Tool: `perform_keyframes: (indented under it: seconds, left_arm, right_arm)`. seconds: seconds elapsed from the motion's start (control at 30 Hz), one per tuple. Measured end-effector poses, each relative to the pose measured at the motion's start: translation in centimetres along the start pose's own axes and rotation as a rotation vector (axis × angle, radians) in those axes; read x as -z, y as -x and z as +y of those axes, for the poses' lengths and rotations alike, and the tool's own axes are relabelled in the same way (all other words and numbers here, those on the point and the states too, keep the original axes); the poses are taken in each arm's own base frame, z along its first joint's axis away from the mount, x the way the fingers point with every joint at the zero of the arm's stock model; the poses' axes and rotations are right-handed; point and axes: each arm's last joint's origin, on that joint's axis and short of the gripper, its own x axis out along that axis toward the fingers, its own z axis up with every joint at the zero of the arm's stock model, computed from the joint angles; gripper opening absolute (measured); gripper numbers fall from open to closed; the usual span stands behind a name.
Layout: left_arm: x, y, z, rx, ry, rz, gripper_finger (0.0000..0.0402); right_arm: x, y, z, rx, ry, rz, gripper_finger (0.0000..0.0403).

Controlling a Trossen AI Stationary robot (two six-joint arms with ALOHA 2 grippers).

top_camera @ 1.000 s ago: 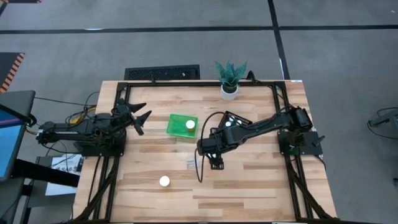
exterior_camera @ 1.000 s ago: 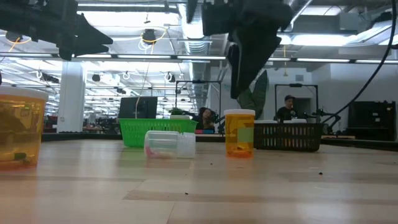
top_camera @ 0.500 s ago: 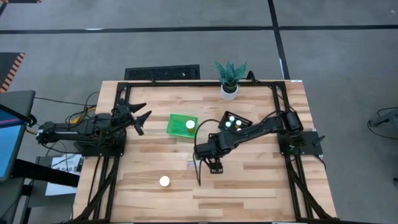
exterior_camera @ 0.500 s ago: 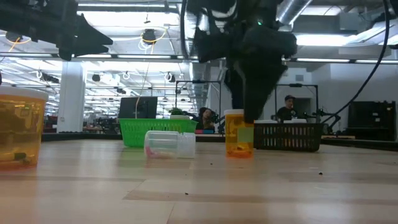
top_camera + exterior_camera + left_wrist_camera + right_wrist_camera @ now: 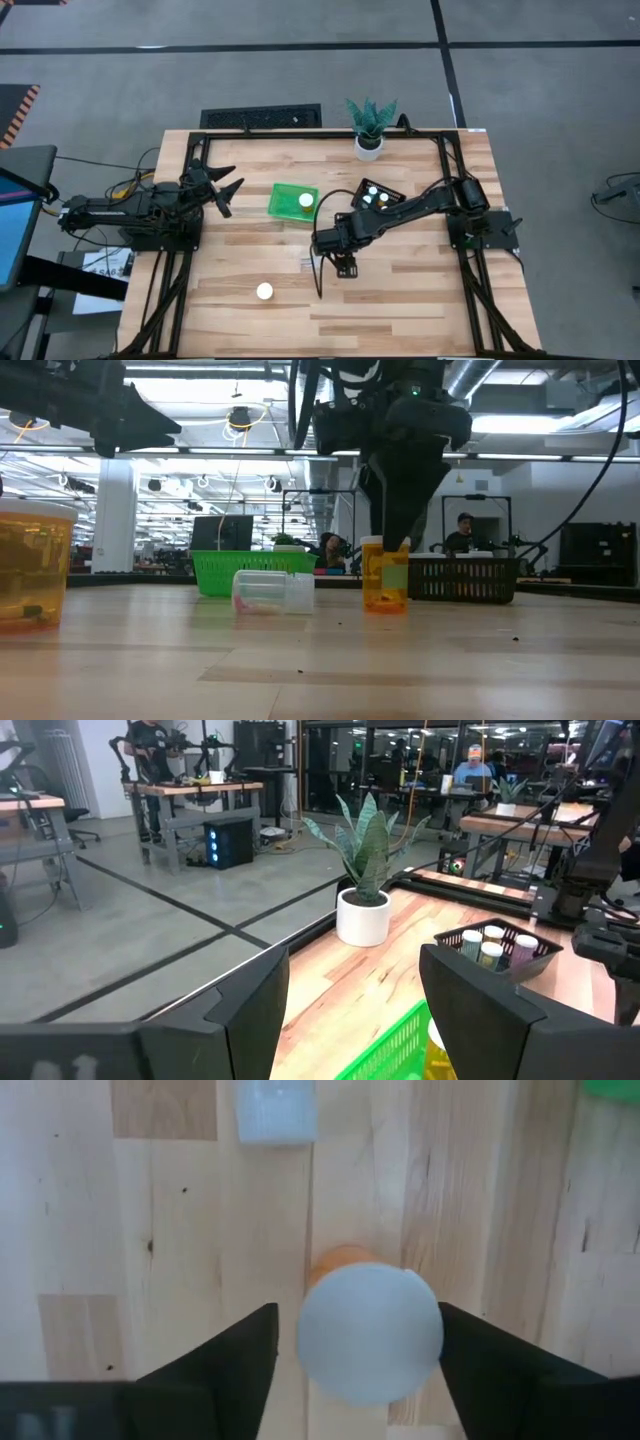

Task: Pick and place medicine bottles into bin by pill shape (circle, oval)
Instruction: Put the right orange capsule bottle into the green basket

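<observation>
An upright orange medicine bottle [image 5: 385, 580] with a white cap [image 5: 370, 1332] stands mid-table. My right gripper [image 5: 358, 1330] points down over it, open, with one finger on each side of the cap. In the high view the gripper [image 5: 343, 266] hides the bottle. A clear bottle [image 5: 272, 591] lies on its side beside it. Another white-capped bottle [image 5: 264, 291] stands toward the near edge. One bottle [image 5: 306, 200] sits in the green bin [image 5: 285, 195], and several sit in the black bin [image 5: 385, 190]. My left gripper [image 5: 225, 190] waits open and raised at the table's left. My right gripper comes at the cap's rim [image 5: 432, 1315] from above, fingers pointing down. One finger [image 5: 490, 1365] lies right against the rim in the wrist view and the other [image 5: 225, 1370] stands a small gap off. I cannot tell whether it touches. The bottle stands upright on the table.
A potted plant [image 5: 370, 125] stands at the far edge, behind the black bin. The clear bottle [image 5: 275, 1110] lies close to the right gripper. Bare wood [image 5: 420, 300] stretches along the near right.
My right gripper has come down over the upright orange bottle until its fingers reach the level of the cap. The bottle has stayed in place.
</observation>
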Motion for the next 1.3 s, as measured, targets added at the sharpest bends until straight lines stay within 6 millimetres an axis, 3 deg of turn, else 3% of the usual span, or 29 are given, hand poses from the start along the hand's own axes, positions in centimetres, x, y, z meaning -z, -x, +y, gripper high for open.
perform_keyframes:
  seconds: [0.27,0.4,0.57,0.7,0.9,1.03,1.3]
  left_arm:
    - [0.0,0.0,0.0,0.000,0.002,0.003,0.0220]
    - [0.1,0.0,0.0,-0.001,-0.002,0.010,0.0220]
    - [0.1,0.0,0.0,-0.001,-0.002,0.011,0.0220]
    - [0.1,0.0,0.0,-0.001,-0.001,0.011,0.0220]
    - [0.1,0.0,0.0,-0.001,-0.021,0.010,0.0220]
    - [0.1,0.0,0.0,-0.001,-0.039,0.010,0.0220]
    - [0.1,0.0,0.0,-0.001,-0.049,0.010,0.0220]
  right_arm:
    - [-0.1,0.0,-0.3,0.003,-0.005,-0.001,0.0190]
    - [-0.4,0.6,-0.2,0.003,0.000,0.001,0.0187]
    - [-2.0,3.7,-1.0,0.028,0.008,-0.040,0.0219]
    - [-3.8,7.0,-2.7,0.119,0.042,-0.141,0.0235]
    - [-6.0,10.9,-6.4,0.190,0.074,-0.308,0.0209]
    - [-6.9,11.6,-9.2,0.231,0.076,-0.380,0.0202]
    - [-7.7,11.9,-13.2,0.225,0.046,-0.498,0.0224]
